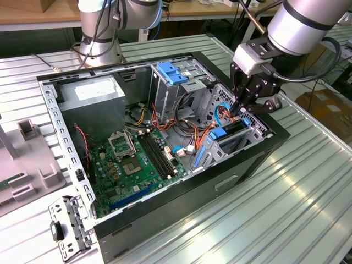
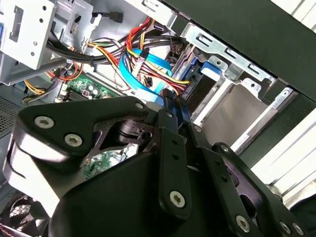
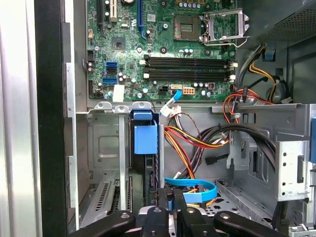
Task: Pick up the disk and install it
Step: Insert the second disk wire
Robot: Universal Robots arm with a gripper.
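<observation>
No text, number or sign can be read anywhere in these views. A white sticker (image 1: 94, 89) is carried on the grey power supply box (image 1: 93, 104) at the exterior view's left, but its print cannot be made out. Markings on the motherboard (image 3: 163, 44) in the first wrist view are likewise illegible.

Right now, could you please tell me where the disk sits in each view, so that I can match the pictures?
Exterior view: the disk stands on edge in the case's front bay, toward the exterior view's right.
First wrist view: the disk shows its blue carrier, between the bay's metal wall and the wires.
Second wrist view: probably the blue edge under the bay bracket.
Shared landmark: the light-blue flat cable beside it.
</observation>
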